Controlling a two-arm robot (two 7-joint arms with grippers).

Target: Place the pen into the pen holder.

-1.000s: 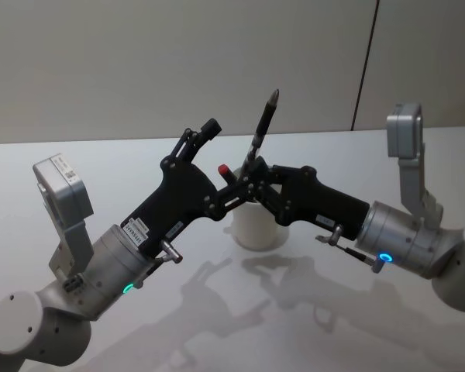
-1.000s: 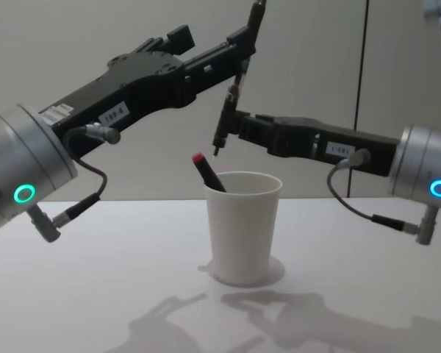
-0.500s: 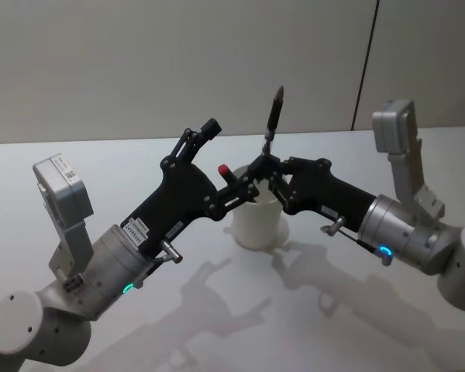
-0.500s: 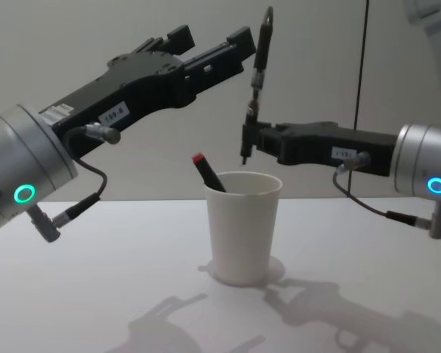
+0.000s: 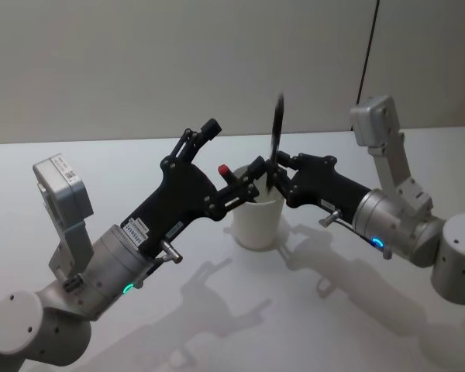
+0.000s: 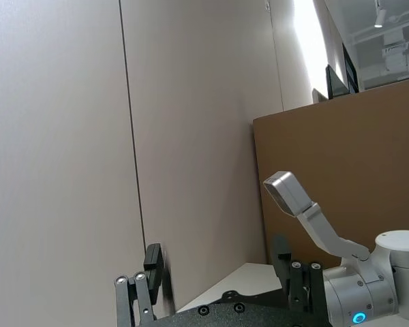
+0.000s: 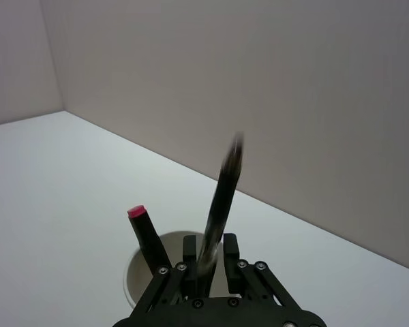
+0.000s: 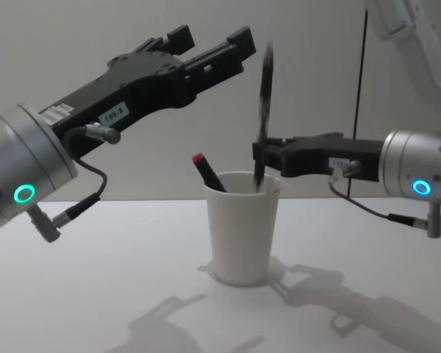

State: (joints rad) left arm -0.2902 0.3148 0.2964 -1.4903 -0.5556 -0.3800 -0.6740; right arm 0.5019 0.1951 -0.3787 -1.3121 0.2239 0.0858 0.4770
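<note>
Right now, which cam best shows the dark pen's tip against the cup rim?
Chest view: side-on, the dark pen stands upright in the right end effector, tip just inside the cup rim. Head view hides the tip behind the end effectors. Right wrist view looks down into the cup, tip hidden.

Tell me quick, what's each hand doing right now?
Left hand: open, holding nothing, raised above and left of the cup.
Right hand: opening to let go of the pen, its tip in the cup's mouth.
</note>
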